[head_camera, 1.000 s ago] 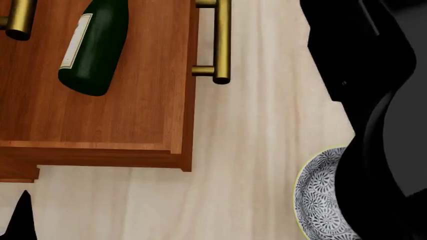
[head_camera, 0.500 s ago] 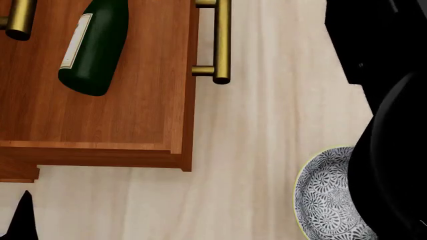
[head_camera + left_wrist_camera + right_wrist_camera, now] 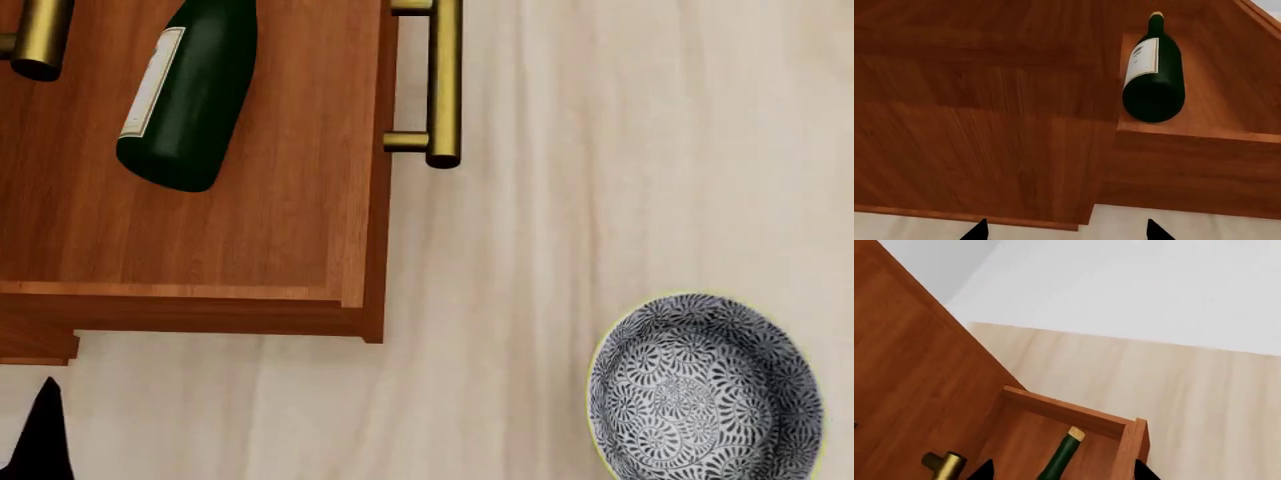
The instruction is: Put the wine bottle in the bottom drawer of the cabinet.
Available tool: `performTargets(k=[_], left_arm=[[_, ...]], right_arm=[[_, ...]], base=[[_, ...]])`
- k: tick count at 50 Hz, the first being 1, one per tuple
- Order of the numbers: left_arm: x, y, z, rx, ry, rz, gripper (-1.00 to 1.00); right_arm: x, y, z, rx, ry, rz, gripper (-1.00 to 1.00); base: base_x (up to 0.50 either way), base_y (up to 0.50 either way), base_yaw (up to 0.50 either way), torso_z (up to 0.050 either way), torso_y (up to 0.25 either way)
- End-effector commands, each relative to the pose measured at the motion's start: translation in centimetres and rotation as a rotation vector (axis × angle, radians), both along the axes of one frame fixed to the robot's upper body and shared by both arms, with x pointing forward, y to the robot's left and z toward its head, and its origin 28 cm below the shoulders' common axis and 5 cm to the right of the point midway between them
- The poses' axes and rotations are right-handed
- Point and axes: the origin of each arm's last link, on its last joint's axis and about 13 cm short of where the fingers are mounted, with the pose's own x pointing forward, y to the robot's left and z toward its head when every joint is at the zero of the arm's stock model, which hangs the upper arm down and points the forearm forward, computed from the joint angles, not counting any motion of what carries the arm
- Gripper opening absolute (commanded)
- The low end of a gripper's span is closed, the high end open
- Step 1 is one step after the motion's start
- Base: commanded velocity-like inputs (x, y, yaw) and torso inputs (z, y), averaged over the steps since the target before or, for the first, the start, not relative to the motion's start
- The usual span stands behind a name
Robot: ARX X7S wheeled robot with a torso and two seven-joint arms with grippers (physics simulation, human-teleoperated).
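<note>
Upper left of the head view: wine bottle (image 3: 184, 95) lying on the bottom drawer (image 3: 287, 250) floor — neck cut off.
Left gripper (image 3: 1065, 231): fingertips spread, empty.
Right gripper (image 3: 1062, 471): tips apart — holding nothing.
Lower right: bowl (image 3: 705, 388), edge cropped.

the floor (image 3: 561, 200) is pale, cream-coloured wood with faint streaks of grain running lengthwise, evenly lit and free of hard shadows. on it, near the lower right of the head view, sits a round bowl (image 3: 703, 388) with a dense blue-and-white floral pattern and a thin yellowish rim, well apart from the reddish-brown furniture at the left. in the right wrist view the same pale boards run up to a plain, flat, off-white wall (image 3: 1134, 285), meeting it in a straight line.
</note>
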Motion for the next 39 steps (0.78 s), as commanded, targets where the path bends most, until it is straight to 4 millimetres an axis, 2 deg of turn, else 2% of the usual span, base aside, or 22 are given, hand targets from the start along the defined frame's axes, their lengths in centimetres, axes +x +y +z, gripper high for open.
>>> performTargets(k=[1,13,14,28,39], left_arm=[[-0.2,0.0,0.7,0.005,-0.022,0.004,1.00],[-0.2,0.1,1.1,0.018,-0.034,0.018,1.00],[-0.2,0.0,1.2,0.018,-0.035,0.018,1.00],[-0.3,0.3,1.6,0.026,-0.049,0.030,1.00],[-0.4,0.2,2.0,0.041,-0.054,0.032,1.00]], right_arm=[[-3.1,-1.6,-0.7,-0.039,-0.083,-0.050,1.00],[-7.1,-3.2,-2.2,-0.024,-0.157,-0.085,1.00],[-7.5,-3.3,-2.3,0.027,-0.150,-0.049,1.00],[-10.7,-4.9,-6.5,0.033,-0.204,-0.116,1.00],[-12.2,-6.0,-9.6,0.036,-0.230,-0.172,1.00]], base=[[0.00,0.00,0.00,0.000,0.000],[0.00,0.00,0.00,0.000,0.000],[0.00,0.00,0.00,0.000,0.000],[0.00,0.00,0.00,0.000,0.000],[0.00,0.00,0.00,0.000,0.000]])
